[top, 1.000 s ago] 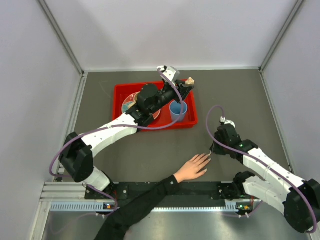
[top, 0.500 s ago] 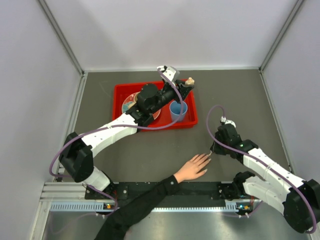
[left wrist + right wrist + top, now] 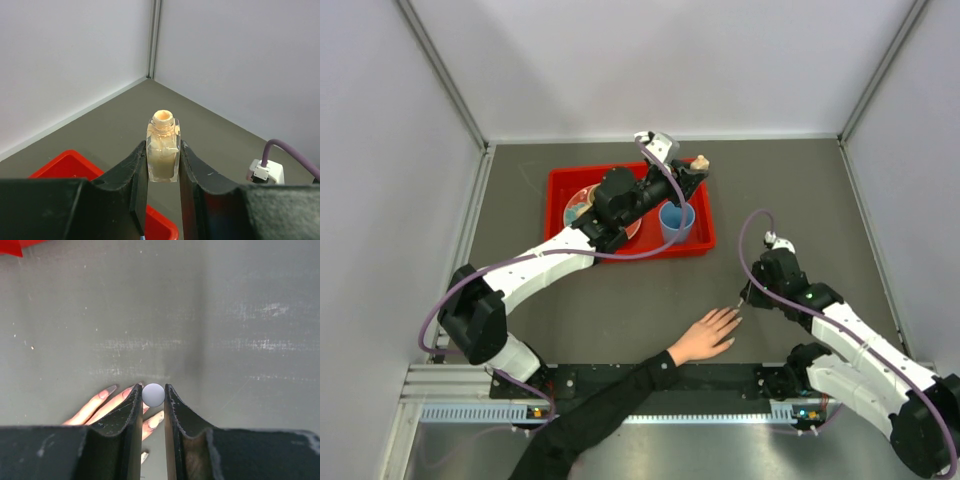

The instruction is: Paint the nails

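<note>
Nails (image 3: 111, 388) lie just beneath the right jaws.

L hand (image 3: 163, 156) grips open glass bottle (image 3: 163, 161) upright; red tray (image 3: 69, 165) below.

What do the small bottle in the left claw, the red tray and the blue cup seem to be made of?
Bottle: likely clear glass, glossy; pale liquid shows through thick walls. Red tray: probably moulded plastic, smooth, uniform colour. Blue cup: probably plastic, thin even-blue wall.
</note>
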Available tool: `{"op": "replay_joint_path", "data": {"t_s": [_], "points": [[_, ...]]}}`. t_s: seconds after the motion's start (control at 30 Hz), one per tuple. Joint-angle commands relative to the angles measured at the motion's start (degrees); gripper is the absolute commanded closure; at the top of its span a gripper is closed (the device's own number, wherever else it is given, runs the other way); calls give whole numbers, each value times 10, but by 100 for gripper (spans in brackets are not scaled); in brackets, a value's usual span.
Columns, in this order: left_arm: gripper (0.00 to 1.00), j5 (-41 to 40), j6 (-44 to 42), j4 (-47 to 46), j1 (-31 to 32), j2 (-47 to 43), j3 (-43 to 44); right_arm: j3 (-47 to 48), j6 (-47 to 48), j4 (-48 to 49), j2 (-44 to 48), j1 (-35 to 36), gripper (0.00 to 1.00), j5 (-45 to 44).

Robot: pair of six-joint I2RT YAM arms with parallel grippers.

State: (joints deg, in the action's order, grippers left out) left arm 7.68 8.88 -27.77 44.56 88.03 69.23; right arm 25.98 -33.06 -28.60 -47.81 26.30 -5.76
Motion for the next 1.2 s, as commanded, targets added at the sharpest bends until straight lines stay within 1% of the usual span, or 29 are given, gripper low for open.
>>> {"op": "replay_joint_path", "data": {"t_s": [0.0,0.13,0.33,0.5,1.17], "points": [[100,5,1,-26,-4,-20,14,7,6,9,9,-11,100,24],[100,5,0,-23,-4,-24,12,7,15,14,4,-10,100,54],[100,6,2,-26,-4,-27,7,7,19,17,-5,-11,100,73],[100,5,2,-26,-6,-28,7,8,19,20,-26,-10,100,68],[100,7,3,-26,-8,-22,12,10,5,9,-36,-10,100,22]]}}
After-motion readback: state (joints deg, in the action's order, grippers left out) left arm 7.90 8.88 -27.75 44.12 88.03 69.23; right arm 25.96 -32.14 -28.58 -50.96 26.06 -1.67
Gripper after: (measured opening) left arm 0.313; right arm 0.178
